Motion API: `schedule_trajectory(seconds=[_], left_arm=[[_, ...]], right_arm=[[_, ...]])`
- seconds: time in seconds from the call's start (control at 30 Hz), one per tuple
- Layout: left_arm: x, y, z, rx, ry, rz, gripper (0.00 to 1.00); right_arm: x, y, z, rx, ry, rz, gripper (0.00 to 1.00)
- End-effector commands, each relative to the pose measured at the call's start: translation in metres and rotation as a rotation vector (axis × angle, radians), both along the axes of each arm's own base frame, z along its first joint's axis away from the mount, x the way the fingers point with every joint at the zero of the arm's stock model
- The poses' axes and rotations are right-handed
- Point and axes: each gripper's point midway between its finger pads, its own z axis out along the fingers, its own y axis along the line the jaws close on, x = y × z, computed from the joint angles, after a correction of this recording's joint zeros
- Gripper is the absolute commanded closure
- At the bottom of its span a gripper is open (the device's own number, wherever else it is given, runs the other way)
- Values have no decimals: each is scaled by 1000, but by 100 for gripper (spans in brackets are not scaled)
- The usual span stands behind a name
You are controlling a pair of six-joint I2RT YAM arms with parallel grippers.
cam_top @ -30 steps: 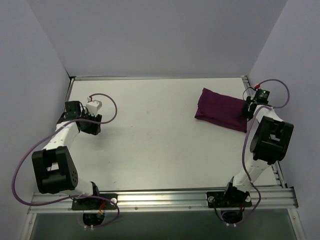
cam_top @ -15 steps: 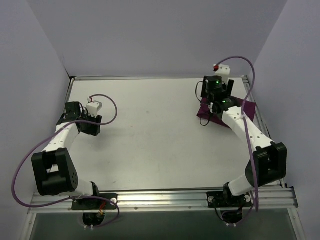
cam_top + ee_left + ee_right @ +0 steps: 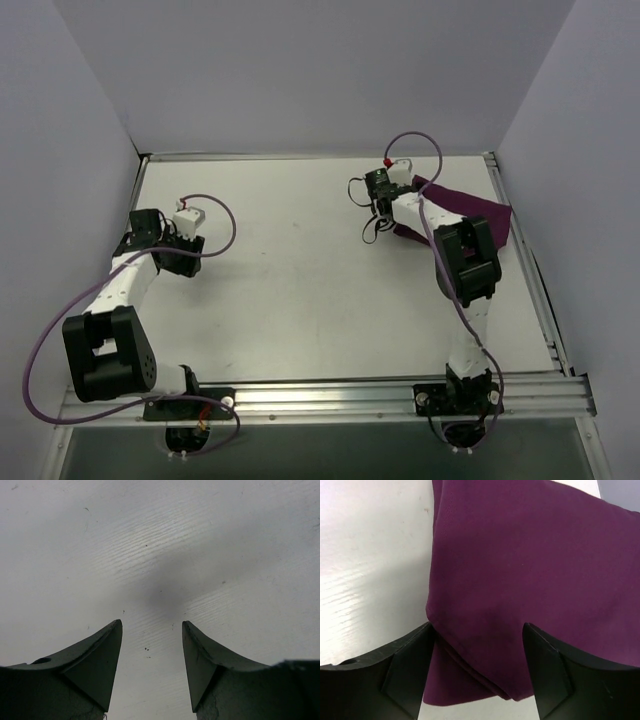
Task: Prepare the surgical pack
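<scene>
Right gripper: I see the 2 fingers spread wide, released, clamping nothing. The cloth lies flat under and beyond the fingertips and fills the whole gap between them. Its folded edge runs down just beside the inner face of the finger at picture-left. Outside that finger it's bare white table. Back toward the roots of the fingers the cloth ends in a corner, and I count at least 2 stacked layers there. Only this wrist view gives me that fold detail.

In the top view the fingers are too small and dark for me to read, but I get the layout the wrist view can't give. The cloth sits at the far right of the table, close to its right edge. The right arm reaches over it and hides its middle, with a purple strip showing on each side of the arm.

Left gripper: fingers apart, released, nothing in the gap. Between and beyond the fingertips I see only scuffed white tabletop with a soft shadow. The top view puts the left arm at the table's left side, well apart from the cloth.
</scene>
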Motion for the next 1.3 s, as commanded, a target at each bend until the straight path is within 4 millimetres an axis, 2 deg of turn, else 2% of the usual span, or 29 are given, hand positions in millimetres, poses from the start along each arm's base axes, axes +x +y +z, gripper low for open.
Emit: schedule_trajectory(seconds=[0.0,0.1,0.13,0.2,0.23,0.33,0.37,0.4,0.43,0.47,0.5,0.6,0.67,0.8,0.97,1.1,1.23,1.27], left_arm=[[2,-1,10,-3,-40,-24,40],[1,-2,10,-2,-39,-28,40],[1,-1,10,-3,-41,-28,40],[1,-1,10,0,-42,-28,39],[1,-1,10,0,-42,-28,39],[3,-2,11,-5,-45,-34,39],[4,-2,11,-7,-47,-33,39],[4,-3,11,-11,-44,-35,39],[5,-3,11,-14,-44,-36,39],[5,-4,12,-19,-47,-38,39],[6,-5,11,-24,-45,-37,39],[9,-7,11,-37,-50,-42,39],[11,-8,11,-43,-54,-45,39],[12,-10,7,-61,-42,-45,39],[7,-12,1,-64,-37,-49,39],[9,-11,4,-58,-50,-48,39],[8,-9,6,-48,-52,-48,39],[8,-9,7,-46,-55,-49,39]], right_arm=[[10,-6,17,-47,-20,-33,35],[2,-12,-6,-71,50,-36,45],[-1,-14,-10,-72,63,-36,56],[-7,-14,-11,-69,71,-30,69],[-18,-13,-18,-78,96,-19,81],[-33,-11,-9,-85,98,16,97],[-48,-12,-18,-98,138,33,99],[-54,-12,-11,-93,135,44,100],[-63,-14,-12,-96,158,56,100],[-80,-20,-20,-116,213,62,100],[-87,-22,-15,-112,219,69,100],[-117,-31,-18,-113,286,80,100],[-128,-31,-21,-97,321,100,100],[-135,-29,-17,-114,389,160,100],[-158,-50,-17,-231,537,169,100],[-158,-39,-26,-181,555,229,100],[-157,-38,-21,-175,538,224,100],[-155,-36,-19,-161,523,224,97]])
